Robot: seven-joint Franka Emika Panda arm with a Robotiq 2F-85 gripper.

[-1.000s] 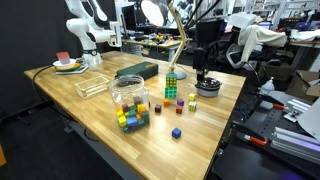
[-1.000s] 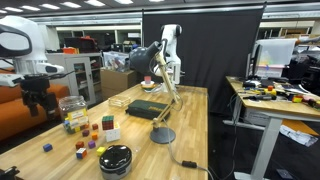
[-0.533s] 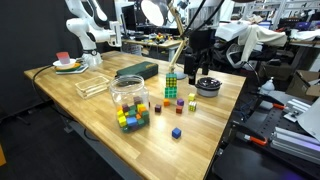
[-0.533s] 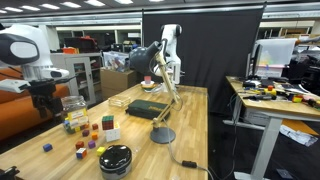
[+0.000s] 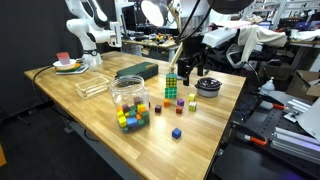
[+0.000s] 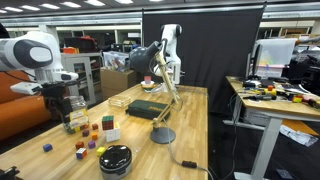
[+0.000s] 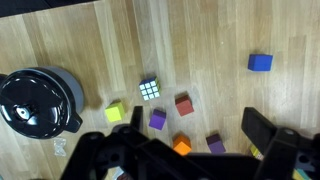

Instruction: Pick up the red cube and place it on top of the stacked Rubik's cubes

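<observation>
- End effector (image 7: 176,132): hanging released and empty above the counter (image 7: 240,25), with both fingers showing spread wide at the bottom of the wrist view. In an exterior view the end effector (image 5: 186,74) is hovering just right of the tower.
- Red cube (image 7: 184,103): lying flat on the counter, ungrasped, just right of the single small Rubik's cube, with a thin strip of bare wood between them.
- Stacked Rubik's cubes (image 5: 171,87): standing upright as a two-high tower, with green faces showing.
- Neighbouring items: a purple block (image 7: 157,120) and an orange block (image 7: 181,146) are sitting on the near side of the red cube. A yellow-green block (image 7: 116,112) is lying left of the small Rubik's cube, a blue block (image 7: 260,62) is well apart at the far right, and a black round object (image 7: 35,100) is at the left edge.
- Step in hand, as judged: lining up for the grasp, with the descent not yet made.
- Handling advice:
  - Centre the open fingers over the red cube.
  - Turn the wrist so the fingers drop into bare wood; the far and near faces seem to be offering more room than the side facing the small Rubik's cube.
  - Come straight down, close gently, and lift above tower height before crossing.
- Hazard, as judged: a finger brushing the tower or the purple block could shift the stack.
</observation>
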